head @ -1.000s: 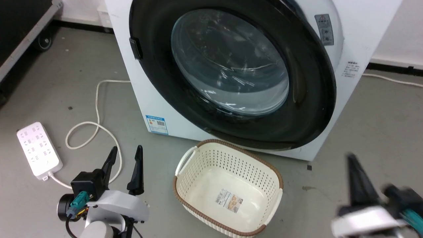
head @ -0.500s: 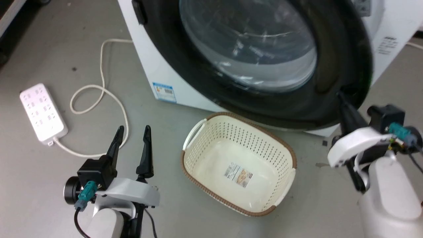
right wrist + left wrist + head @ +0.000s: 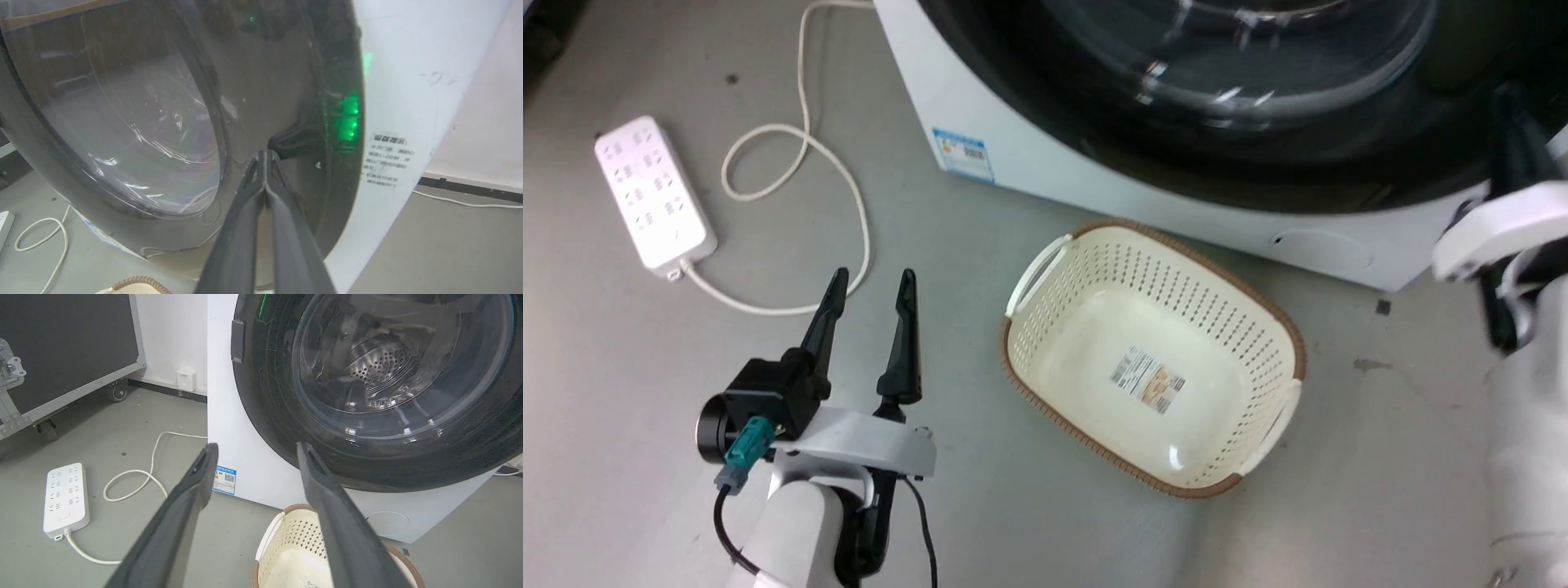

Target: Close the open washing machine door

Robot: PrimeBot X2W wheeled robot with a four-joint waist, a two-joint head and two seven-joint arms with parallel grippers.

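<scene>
We found the right gripper closed, empty, tips at the washing machine door rim, left gripper open, empty, well apart from that door.

1. The left gripper sits at the lower left of the head view, its two long dark fingers pointing up the frame and spread apart.
2. Behind it a white wrist shell carries a black block with a teal plug. Below that, the pale left forearm runs off the bottom edge.
3. In the left wrist view those fingers rise from the bottom edge in a wide V.
4. The right gripper stands at the upper right edge of the head view, pointing up and slightly blurred.
5. In the right wrist view its fingers are pressed together, with the tips meeting near frame centre.
6. The pale right forearm fills the lower right corner.
</scene>
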